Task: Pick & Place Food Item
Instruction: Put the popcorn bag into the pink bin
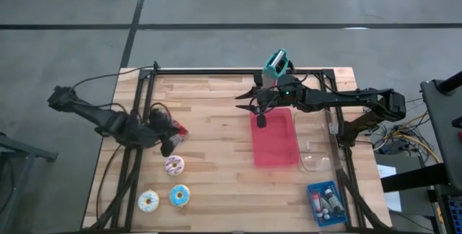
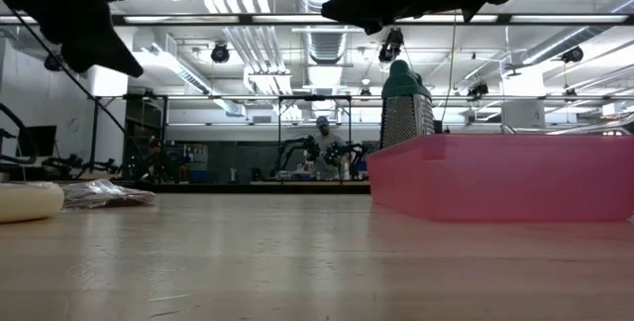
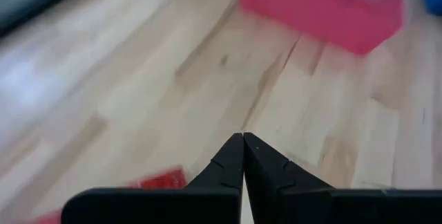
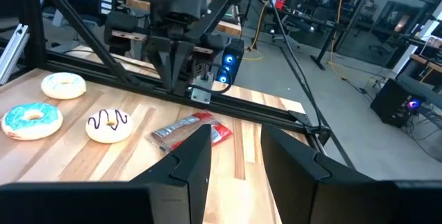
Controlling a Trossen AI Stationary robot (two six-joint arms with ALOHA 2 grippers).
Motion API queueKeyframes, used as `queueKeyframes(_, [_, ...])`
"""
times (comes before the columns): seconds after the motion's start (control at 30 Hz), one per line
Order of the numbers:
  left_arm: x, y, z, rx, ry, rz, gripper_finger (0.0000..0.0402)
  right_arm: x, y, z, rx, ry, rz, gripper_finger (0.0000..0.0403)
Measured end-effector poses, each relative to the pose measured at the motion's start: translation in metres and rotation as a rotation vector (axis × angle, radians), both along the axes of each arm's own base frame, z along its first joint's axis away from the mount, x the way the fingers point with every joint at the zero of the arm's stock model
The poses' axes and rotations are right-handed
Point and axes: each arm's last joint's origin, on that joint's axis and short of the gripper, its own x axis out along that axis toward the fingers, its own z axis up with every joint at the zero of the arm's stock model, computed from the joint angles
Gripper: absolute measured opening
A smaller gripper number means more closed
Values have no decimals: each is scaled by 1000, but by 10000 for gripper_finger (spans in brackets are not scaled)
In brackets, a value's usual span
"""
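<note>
Looking from largest down: table (image 1: 216, 118) carries a pink bin (image 1: 275, 139) whose long axis runs from the far edge toward the near edge in the high view. Right gripper (image 1: 249, 102) hovers just beyond the bin's far-left corner, fingers apart and empty. Left gripper (image 1: 167, 147) is pinched together above the table, holding nothing, beside a red wrapper (image 4: 192, 128). Three donuts (image 1: 174, 165) lie near the left front; the high and right wrist views show their icing clearly, blue, white and chocolate-drizzled. The high and low views show a grater (image 2: 407, 109) behind the bin. No writing is readable
</note>
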Motion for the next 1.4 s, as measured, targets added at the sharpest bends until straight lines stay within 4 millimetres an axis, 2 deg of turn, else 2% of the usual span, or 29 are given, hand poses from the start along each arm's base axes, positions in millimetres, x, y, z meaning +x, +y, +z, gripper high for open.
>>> queueKeyframes(0.2, [24, 0, 7, -95, 63, 96, 12, 0, 0, 0, 0, 0, 0, 121])
queueKeyframes(0.43, [43, 14, -13, -124, 202, 286, 12, 0, 0, 0, 0, 1, 0, 121])
queueKeyframes(0.53, [46, 21, -22, -202, 264, 382, 12, 0, 0, 0, 0, 1, 0, 121])
queueKeyframes(0.67, [47, 26, -23, -273, 237, 526, 16, 0, 0, 0, 0, 1, 0, 121])
queueKeyframes(0.87, [38, 27, -23, -346, 207, 705, 69, 0, 0, 0, 0, 1, 0, 121])
queueKeyframes(1.0, [36, 26, -25, -434, 226, 773, 119, 0, 0, 0, 0, 1, 0, 121])
queueKeyframes(1.17, [34, 29, -28, -462, 235, 863, 181, 0, 0, 0, 0, 1, 0, 121])
queueKeyframes(1.4, [38, 33, -35, -506, 263, 975, 208, 0, 0, 0, 0, 1, 1, 121])
